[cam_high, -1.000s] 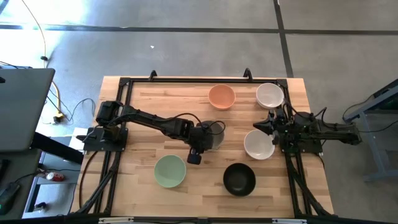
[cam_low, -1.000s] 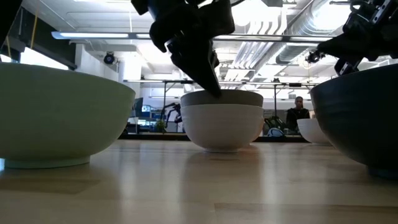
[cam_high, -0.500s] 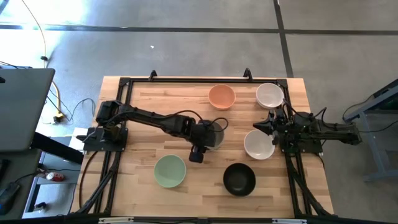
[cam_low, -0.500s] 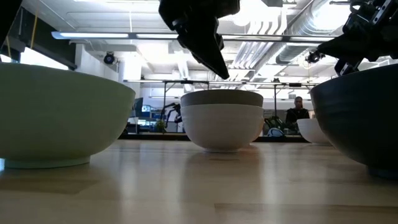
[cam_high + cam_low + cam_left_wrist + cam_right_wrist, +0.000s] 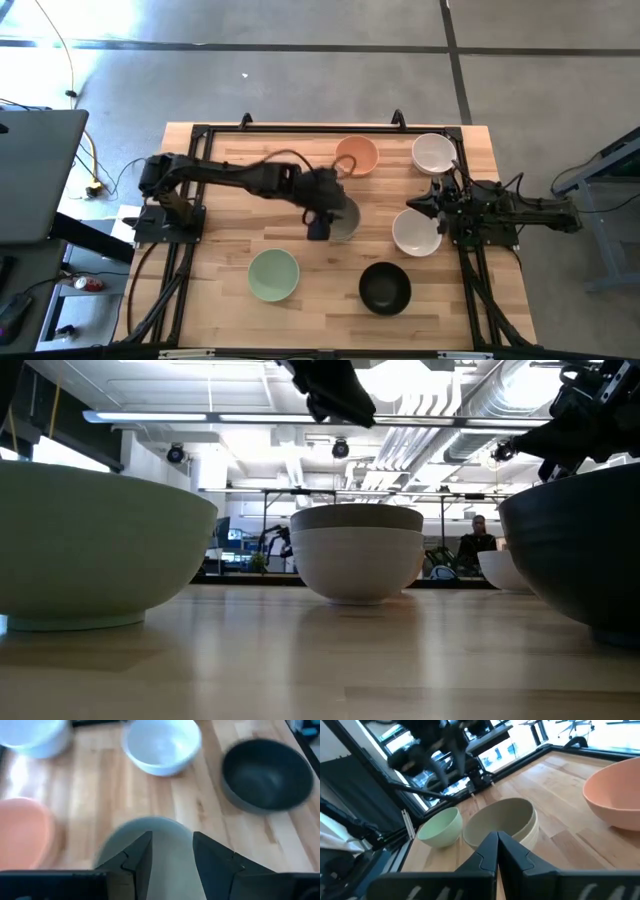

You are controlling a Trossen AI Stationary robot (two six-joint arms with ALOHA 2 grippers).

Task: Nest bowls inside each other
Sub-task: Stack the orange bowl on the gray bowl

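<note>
An olive green bowl (image 5: 348, 222) sits nested in a white bowl (image 5: 357, 565) at the table's middle. My left gripper (image 5: 170, 845) hangs open above the olive bowl (image 5: 165, 837), touching nothing; in the low view it (image 5: 335, 385) is well above the stack. My right gripper (image 5: 496, 840) is shut and waits at the right side, between two white bowls (image 5: 433, 152) (image 5: 416, 232). A peach-orange bowl (image 5: 357, 155) stands near the far edge. A pale mint bowl (image 5: 273, 275) and a black bowl (image 5: 385, 287) stand toward the near edge.
A black frame (image 5: 300, 130) runs round the table's far and side edges. Bare wood (image 5: 240, 220) lies left of the stack. A laptop (image 5: 35, 175) sits off the table's left. Beyond the table a person (image 5: 480, 540) shows in the room.
My left gripper has risen from the olive bowl's rim, straight up and a little toward the far edge, and hangs clear of it now. The olive bowl has stayed nested in the white bowl. My right arm has kept still.
</note>
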